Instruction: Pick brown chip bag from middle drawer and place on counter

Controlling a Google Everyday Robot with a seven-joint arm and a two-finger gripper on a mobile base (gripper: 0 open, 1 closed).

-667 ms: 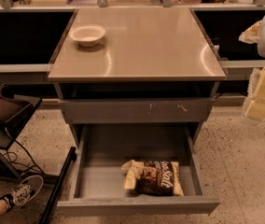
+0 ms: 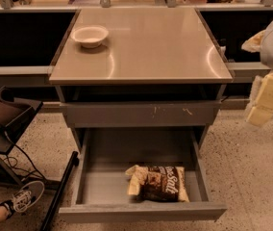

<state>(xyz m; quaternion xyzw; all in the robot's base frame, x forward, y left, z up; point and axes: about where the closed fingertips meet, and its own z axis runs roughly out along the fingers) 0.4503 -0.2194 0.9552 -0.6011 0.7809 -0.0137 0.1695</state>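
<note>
The brown chip bag (image 2: 158,183) lies flat in the open middle drawer (image 2: 98,177), near its front and right of centre. The drawer is pulled out fully below the closed scratched drawer front (image 2: 141,113). The tan counter (image 2: 151,47) is above, with a white bowl (image 2: 90,35) at its back left. My gripper (image 2: 264,100) hangs at the right edge of the view, beside the counter's right side, well above and to the right of the bag. It holds nothing that I can see.
Dark side shelves (image 2: 21,37) flank the counter left and right. A black chair or stand (image 2: 4,117) with cables and a dark pole (image 2: 62,186) is at the left. A person's shoe (image 2: 23,198) is on the speckled floor at the bottom left.
</note>
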